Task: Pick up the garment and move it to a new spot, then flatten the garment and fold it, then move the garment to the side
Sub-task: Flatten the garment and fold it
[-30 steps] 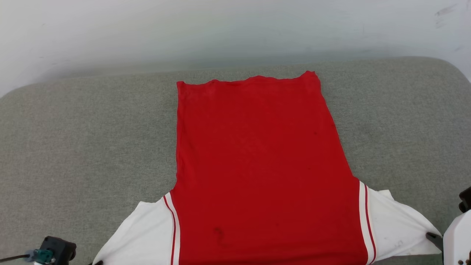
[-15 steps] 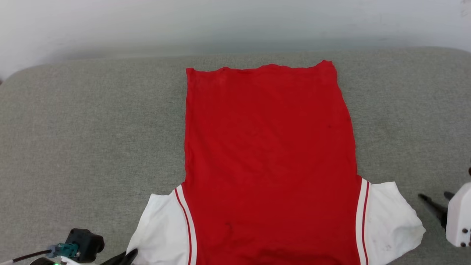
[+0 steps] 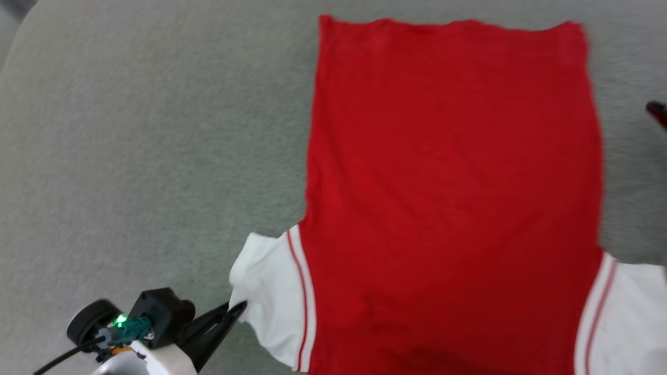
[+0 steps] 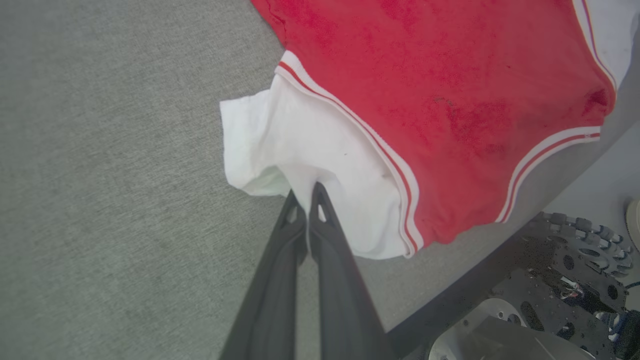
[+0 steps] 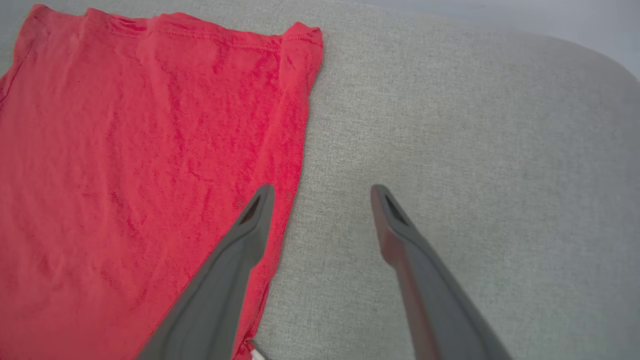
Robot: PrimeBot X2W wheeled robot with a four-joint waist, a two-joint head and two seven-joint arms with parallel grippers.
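Note:
The garment lies flat with its plain red back up on a grey padded surface, its white sleeves nearest me. My left gripper is shut on the edge of the left white sleeve. In the left wrist view the left gripper pinches a fold of that sleeve. My right gripper stands open above the garment's right side edge, one finger over the red cloth and the other over the grey surface, with nothing between them. A dark fingertip shows at the head view's right edge.
The grey padded surface stretches wide to the garment's left and also to its right. Its near edge drops off just below the neckline, with my base underneath. A pale wall lies beyond the far edge.
The head camera has swung down and left. My right gripper has opened, let go of the right sleeve and moved up along the garment's right side. The left gripper keeps its hold.

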